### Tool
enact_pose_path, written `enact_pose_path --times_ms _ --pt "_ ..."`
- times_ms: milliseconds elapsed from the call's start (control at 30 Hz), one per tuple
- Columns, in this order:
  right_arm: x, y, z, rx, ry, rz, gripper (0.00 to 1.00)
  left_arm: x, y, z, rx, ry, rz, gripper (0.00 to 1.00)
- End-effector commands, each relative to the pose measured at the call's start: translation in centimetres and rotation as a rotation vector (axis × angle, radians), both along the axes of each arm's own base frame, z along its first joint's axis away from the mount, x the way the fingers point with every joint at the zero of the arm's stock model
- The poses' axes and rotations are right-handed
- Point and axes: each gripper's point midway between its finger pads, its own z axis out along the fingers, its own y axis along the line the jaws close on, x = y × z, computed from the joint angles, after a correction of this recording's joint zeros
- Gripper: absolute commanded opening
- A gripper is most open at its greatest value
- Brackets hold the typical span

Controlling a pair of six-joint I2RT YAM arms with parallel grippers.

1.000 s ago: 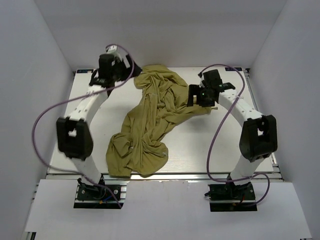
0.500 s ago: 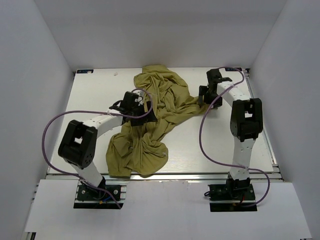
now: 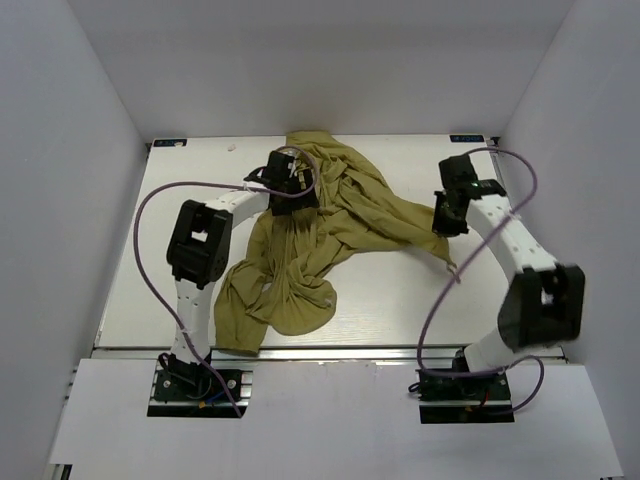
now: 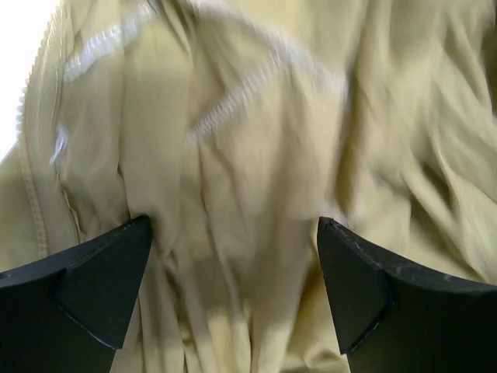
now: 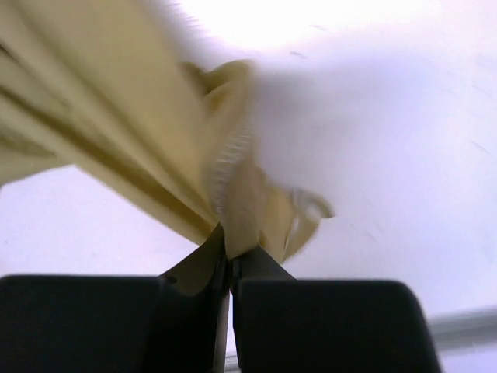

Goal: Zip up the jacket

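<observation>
**In the middle of the top view: one jacket, two grippers, one edge pulled out**

Across the centre of the overhead frame lies the jacket (image 3: 300, 250), olive and badly crumpled. It runs from the upper middle down to the lower left of centre. One strip of it is drawn out to the right like a tail.

That tail ends at the right gripper (image 3: 447, 215). In its wrist view the right gripper (image 5: 229, 250) has its jaws pressed together on a bunched fold of the cloth. A run of pale zipper teeth (image 5: 230, 159) climbs straight up out of the pinch. My read is that it has hold of a front edge and is tensioning it so the zipper line comes out of the heap.

Over at the upper centre, the left gripper (image 3: 290, 185) sits on the top of the pile. Its wrist view shows the left gripper (image 4: 231, 233) with jaws spread wide and nothing clamped. Blurred folds of cloth fill the gap between the fingers. It looks poised to take the opposite edge, or to pin the body down against the pull. I cannot tell whether the fingers touch the cloth.

The slider itself is not visible in any view, so zipping looks some way off.

The count: one jacket, two arms, two grippers, one holding and one free. There is one white table (image 3: 180, 190) underneath, and two purple cables (image 3: 145, 250) loop off the arms.
</observation>
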Motion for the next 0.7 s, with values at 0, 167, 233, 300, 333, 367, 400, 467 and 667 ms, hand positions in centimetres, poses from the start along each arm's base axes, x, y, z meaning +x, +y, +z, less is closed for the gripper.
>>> enact_pose_path --times_ms 0,167,233,300,333,367,400,467,667 --pt "-5.2 -4.3 3.7 -0.163 0.026 -0.157 0.00 2.0 3.4 -5.1 0.128 0.094 0.038 0.98" --pt "-8.3 -4.8 8.6 -0.117 -0.074 -0.222 0.02 9.3 4.0 -5.2 0.151 0.042 0.049 0.98" --pt "-8.8 -3.6 9.3 -0.043 -0.107 -0.173 0.03 11.8 3.7 -5.2 0.140 -0.004 0.045 0.98" --pt "-9.6 -1.8 8.4 0.042 -0.076 -0.104 0.02 13.2 4.0 -4.7 0.130 -0.048 0.051 0.98" --pt "-9.9 -1.5 8.1 0.061 -0.074 -0.090 0.02 14.0 3.8 -4.1 0.118 -0.086 0.039 0.98" --pt "-10.0 -1.0 7.5 0.083 -0.063 -0.071 0.02 14.4 3.7 -3.2 0.087 -0.102 0.025 0.98" --pt "-10.7 -1.1 6.0 0.075 -0.021 -0.070 0.05 14.5 3.6 -2.4 0.074 -0.112 0.009 0.98" --pt "-11.0 -1.1 4.0 0.069 0.024 -0.072 0.13 14.4 2.9 0.7 0.028 -0.160 -0.040 0.98" --pt "-10.4 -0.8 0.0 0.043 0.153 -0.022 0.63 12.7 3.2 14.8 0.010 -0.357 -0.095 0.98"
